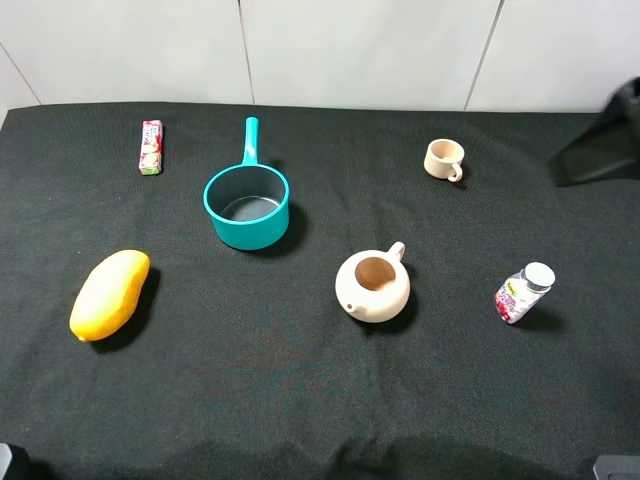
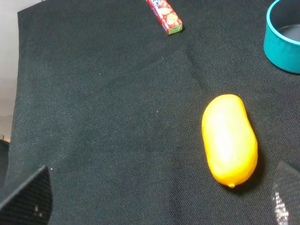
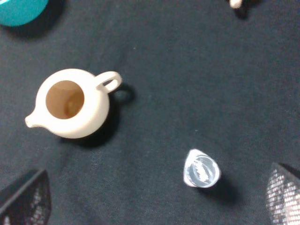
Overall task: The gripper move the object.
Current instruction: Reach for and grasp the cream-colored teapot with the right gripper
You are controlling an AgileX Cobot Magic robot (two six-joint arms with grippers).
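Note:
The beige teapot [image 1: 372, 286] stands upright and lidless on the black cloth, right of centre, its spout toward the front left and its loop handle toward the back right. It also shows in the right wrist view [image 3: 72, 103]. My right gripper [image 3: 153, 194] is open and empty, hanging above the cloth to the right of the teapot, apart from it. Only its fingertips [image 3: 23, 199] show. My left gripper [image 2: 155, 194] is open and empty above the cloth near the mango [image 2: 229, 139], far from the teapot.
A teal saucepan [image 1: 246, 205] stands back left of the teapot. A small beige cup [image 1: 444, 160] is at the back right and a small bottle [image 1: 524, 292] at the right. A mango [image 1: 110, 293] and a candy pack [image 1: 151, 147] lie at the left. A dark blurred shape [image 1: 603, 142] shows at the right edge.

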